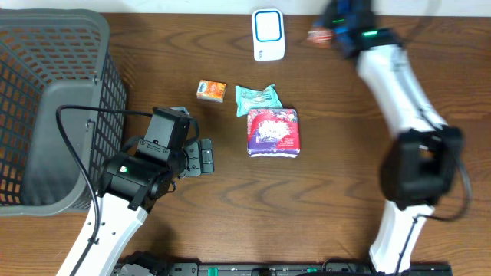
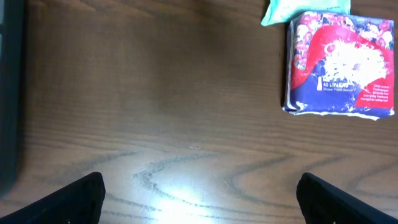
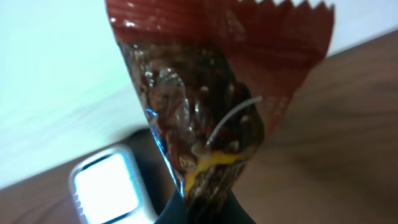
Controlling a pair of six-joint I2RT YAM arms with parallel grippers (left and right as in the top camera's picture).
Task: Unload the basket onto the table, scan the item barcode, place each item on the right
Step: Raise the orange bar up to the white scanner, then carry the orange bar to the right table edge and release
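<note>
Beside the white scanner (image 1: 268,34), right gripper (image 3: 205,214) clenched on a red snack packet (image 3: 211,93); left gripper (image 2: 199,196) released, jaws wide

- Snack wrapper (image 3: 205,93): dark red, glossy brown, with a yellow patch.
- Scanner (image 1: 268,34), far: white with a blue-rimmed screen.
- Basket (image 1: 38,61), left: grey mesh.
- Small box (image 1: 211,90): orange and white.
- Packet (image 1: 257,98): teal.
- Pack (image 1: 273,132): purple and red, with white speckles.
- Table (image 1: 307,207): dark brown wood grain.
</note>
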